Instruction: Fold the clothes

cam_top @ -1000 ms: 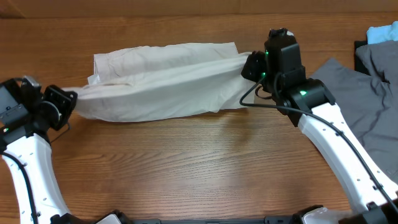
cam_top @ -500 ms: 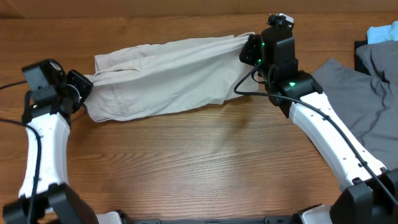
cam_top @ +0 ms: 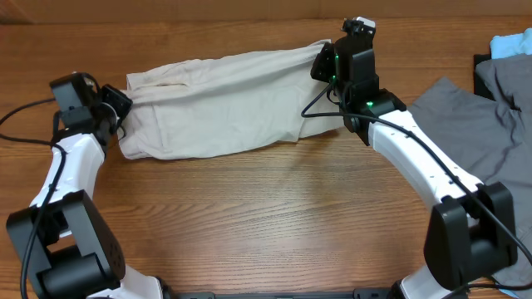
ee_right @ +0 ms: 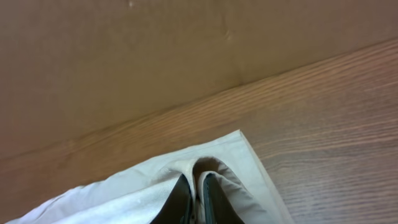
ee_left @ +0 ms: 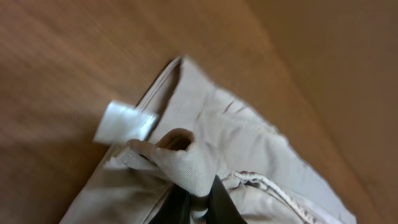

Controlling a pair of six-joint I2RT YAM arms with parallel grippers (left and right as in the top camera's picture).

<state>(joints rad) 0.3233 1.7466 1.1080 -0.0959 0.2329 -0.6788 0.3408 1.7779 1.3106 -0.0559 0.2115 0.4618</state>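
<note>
The pale cream-beige shorts (cam_top: 220, 104) lie stretched across the far middle of the table, folded lengthwise. My left gripper (cam_top: 116, 104) is shut on the shorts' left end; in the left wrist view (ee_left: 198, 202) a fold of the cloth (ee_left: 186, 162) is pinched between the fingers, with the small white tag (ee_left: 124, 122) beside it. My right gripper (cam_top: 322, 62) is shut on the shorts' right end near the back edge; in the right wrist view (ee_right: 196, 193) a ridge of the cloth (ee_right: 236, 186) is pinched between the fingers.
A larger grey garment (cam_top: 486, 124) lies at the right of the table, with a light-blue cloth (cam_top: 511, 43) at the far right corner. A brown cardboard wall (ee_right: 155, 56) stands along the back edge. Bare wooden table (cam_top: 266, 216) lies in front.
Both grippers have carried the shorts' ends backwards, toward the wall. The left gripper moved right and back; the right gripper moved left and back. The shorts now lie flatter.
</note>
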